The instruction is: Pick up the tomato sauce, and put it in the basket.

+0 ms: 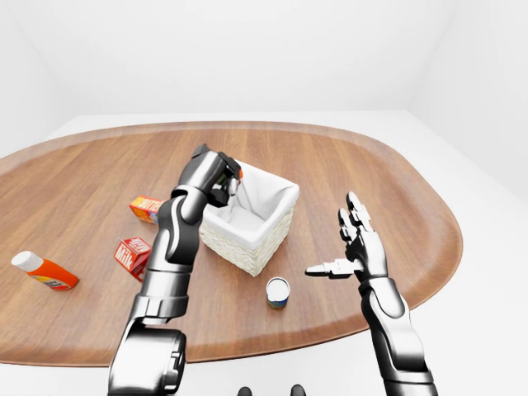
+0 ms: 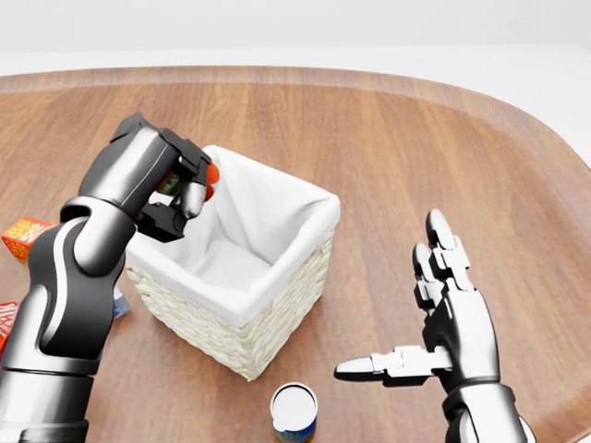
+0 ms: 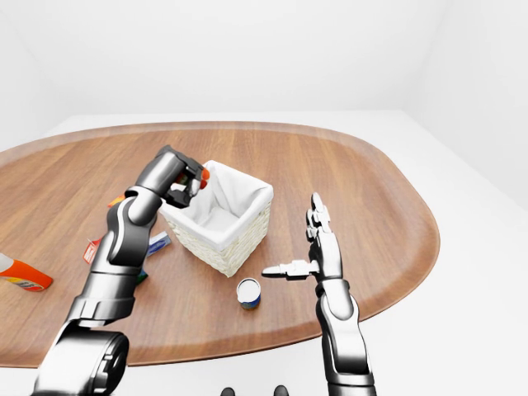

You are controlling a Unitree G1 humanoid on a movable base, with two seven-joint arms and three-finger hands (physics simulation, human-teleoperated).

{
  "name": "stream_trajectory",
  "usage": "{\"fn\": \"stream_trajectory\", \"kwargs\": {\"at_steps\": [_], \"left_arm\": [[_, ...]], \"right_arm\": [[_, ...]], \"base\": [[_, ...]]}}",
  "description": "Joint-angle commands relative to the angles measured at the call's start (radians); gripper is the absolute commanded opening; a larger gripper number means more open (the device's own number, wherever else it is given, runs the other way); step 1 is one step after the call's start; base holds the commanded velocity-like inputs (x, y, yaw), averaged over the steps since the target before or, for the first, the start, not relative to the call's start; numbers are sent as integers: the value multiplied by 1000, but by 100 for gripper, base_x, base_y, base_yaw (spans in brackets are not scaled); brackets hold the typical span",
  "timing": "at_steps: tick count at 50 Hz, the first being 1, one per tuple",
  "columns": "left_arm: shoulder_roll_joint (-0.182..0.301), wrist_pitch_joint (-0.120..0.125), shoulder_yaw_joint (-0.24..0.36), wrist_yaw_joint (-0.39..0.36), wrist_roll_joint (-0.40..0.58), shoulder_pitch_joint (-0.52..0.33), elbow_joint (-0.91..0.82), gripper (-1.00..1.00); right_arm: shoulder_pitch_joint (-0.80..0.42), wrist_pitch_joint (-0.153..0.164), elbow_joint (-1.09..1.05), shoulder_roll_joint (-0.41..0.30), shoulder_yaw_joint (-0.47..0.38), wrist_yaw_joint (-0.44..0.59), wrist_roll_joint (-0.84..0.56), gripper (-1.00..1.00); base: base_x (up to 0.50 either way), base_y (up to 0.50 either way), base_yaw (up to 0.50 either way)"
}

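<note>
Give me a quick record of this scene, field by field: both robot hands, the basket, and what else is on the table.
left robot hand: closed on a small red-tipped item, held at the basket's left rim
right robot hand: open, empty, right of the basket
basket: white-lined wicker basket, looks empty
table: oval wooden table
other items: white-topped can, orange-and-white bottle, two red-orange cartons

The left hand (image 3: 183,183) is clenched around the tomato sauce (image 3: 203,175) (only its red tip shows) over the left rim of the basket (image 3: 239,239). The right hand (image 3: 318,247) hangs spread to the right, a can (image 3: 248,293) near it on the table (image 3: 363,190)
</note>
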Motion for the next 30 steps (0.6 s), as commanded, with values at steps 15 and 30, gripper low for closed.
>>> {"fn": "stream_trajectory", "kwargs": {"at_steps": [15,30], "left_arm": [[-4,0,-27,59,40,-157,290,-100],[-35,-40,-50,107,55,-206,443,-100]], "right_arm": [[-6,0,8,-1,-4,-2,3,100],[-4,0,5,-2,-5,-2,6,100]], "base": [[0,0,0],[0,0,0]]}}
